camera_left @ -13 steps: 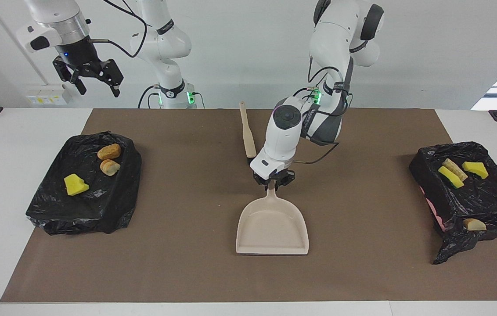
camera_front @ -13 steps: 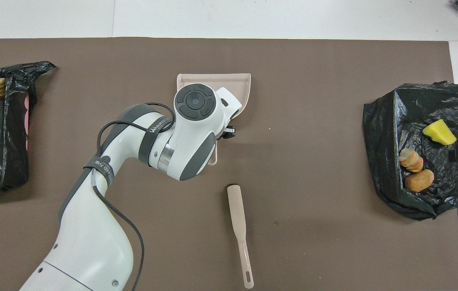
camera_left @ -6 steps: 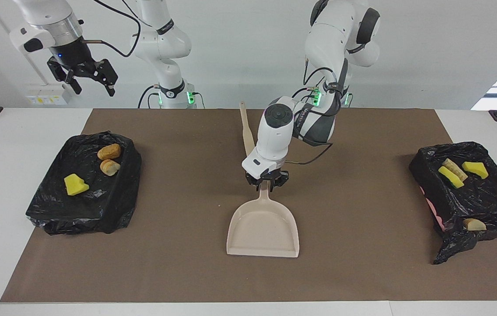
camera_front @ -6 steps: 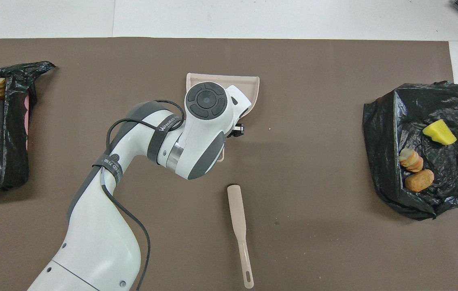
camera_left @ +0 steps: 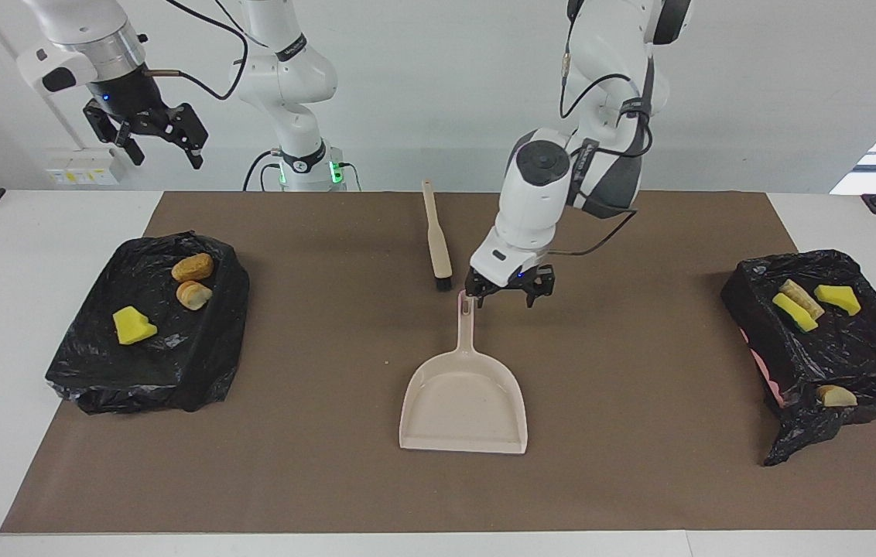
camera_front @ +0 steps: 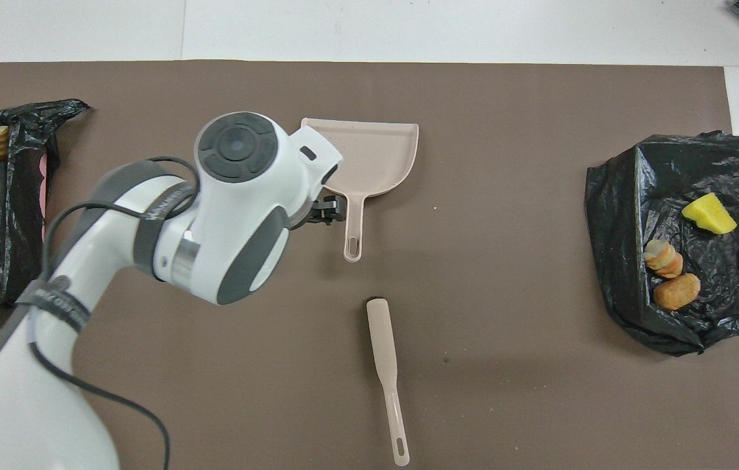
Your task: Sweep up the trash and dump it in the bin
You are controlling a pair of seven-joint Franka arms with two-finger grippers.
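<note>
1. facing view: left gripper (camera_left: pixel 505 295) hangs just above the handle end of the beige dustpan (camera_left: pixel 463 398), fingers spread apart, nothing between them.
2. dustpan lies flat on the brown mat (camera_left: pixel 330 480) mid-table, handle toward the robots, mouth away from them.
3. brush (camera_left: pixel 436 245) lies on the mat nearer the robots than the dustpan, bristle end close to the dustpan handle tip, not touching.
4. right gripper (camera_left: pixel 155 139) waits high over the right arm's end of the table, fingers apart, empty.
5. trash: three pieces (camera_left: pixel 192 268) sit in the black-bagged bin (camera_left: pixel 152 371) at the right arm's end — one yellow sponge wedge, two tan lumps.
6. four more pieces (camera_left: pixel 794 311) lie in the other black-bagged bin (camera_left: pixel 856 363) at the left arm's end; one tan lump rests near its edge farthest from the robots.
7. overhead view: the left arm's fingertips show beside the dustpan handle; the arm covers part of the dustpan's left rim.
</note>
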